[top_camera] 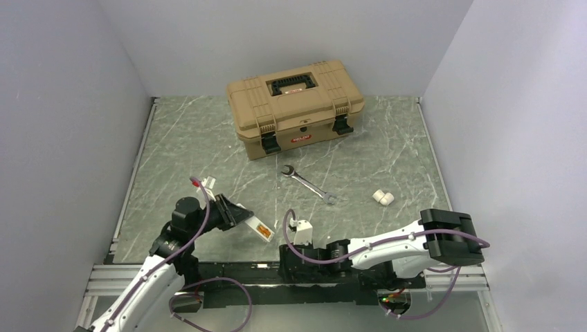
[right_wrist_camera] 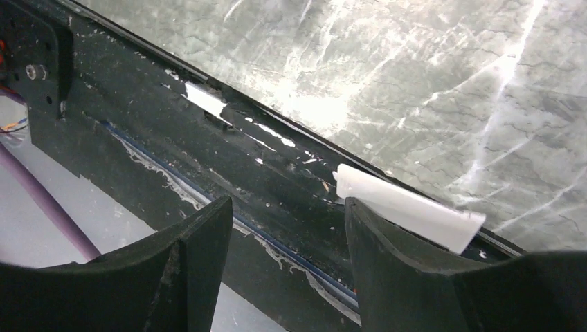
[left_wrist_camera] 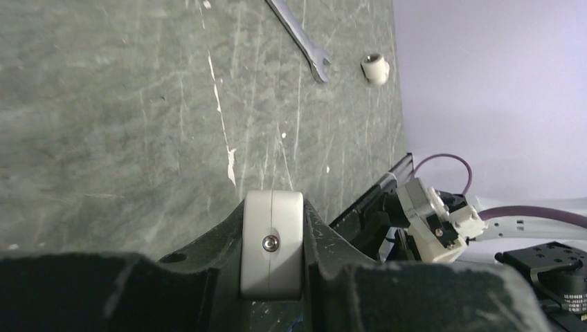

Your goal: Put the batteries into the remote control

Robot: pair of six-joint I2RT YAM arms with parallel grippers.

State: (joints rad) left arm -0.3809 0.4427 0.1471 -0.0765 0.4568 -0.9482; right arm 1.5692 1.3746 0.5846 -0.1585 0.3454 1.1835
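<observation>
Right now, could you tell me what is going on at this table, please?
The left gripper is shut on the remote control, whose orange-brown recess faces up. The right gripper is open and empty, low at the near edge of the table. The wrench and the closed toolbox lie untouched farther back.

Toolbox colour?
The toolbox is tan with a black handle; best in the top external view.
</observation>
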